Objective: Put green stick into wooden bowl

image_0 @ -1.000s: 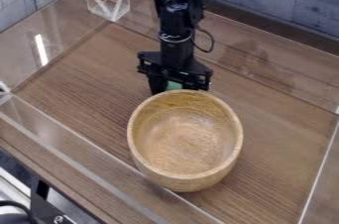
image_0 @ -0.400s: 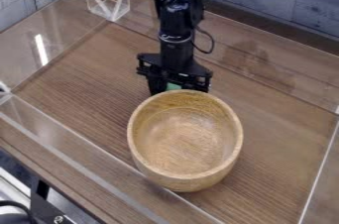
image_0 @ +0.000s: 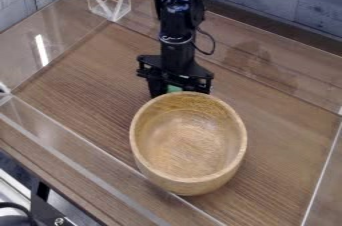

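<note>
camera, stick: I make out a small patch of the green stick [image_0: 174, 88] between the gripper [image_0: 174, 86] and the far rim of the wooden bowl [image_0: 187, 142]; the rest is hidden from me.
camera, jaws: the green is right at the fingertips; I can't tell whether they truly grip it.
camera, bowl: upright on the wooden table [image_0: 67, 82], nothing seen inside.
camera, step in hand: securing the stick just behind the bowl, by my judgement.
camera, next move: close the grip, raise the stick above the rim before coming forward, then open over the middle; going too low could shove the bowl.
</note>
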Controlling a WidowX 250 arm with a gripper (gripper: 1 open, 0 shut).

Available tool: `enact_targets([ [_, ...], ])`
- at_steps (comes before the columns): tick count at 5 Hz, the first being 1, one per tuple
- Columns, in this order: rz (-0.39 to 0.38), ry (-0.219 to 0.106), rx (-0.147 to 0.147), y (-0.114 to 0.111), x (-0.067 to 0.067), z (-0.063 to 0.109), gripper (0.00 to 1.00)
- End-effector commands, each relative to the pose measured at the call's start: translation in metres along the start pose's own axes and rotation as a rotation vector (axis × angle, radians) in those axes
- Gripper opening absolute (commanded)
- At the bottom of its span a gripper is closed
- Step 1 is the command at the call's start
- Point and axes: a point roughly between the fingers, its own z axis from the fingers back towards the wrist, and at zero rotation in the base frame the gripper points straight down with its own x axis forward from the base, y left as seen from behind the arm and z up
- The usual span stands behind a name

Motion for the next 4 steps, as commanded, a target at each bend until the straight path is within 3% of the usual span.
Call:
enact_targets([
  [1, -0.027, -0.032, -0.004, -0.0043, -0.0012, 0.0129, 0.0],
  [4, -0.046, -0.007, -0.004, -0.0107, -0.0078, 0.0109, 0.0],
])
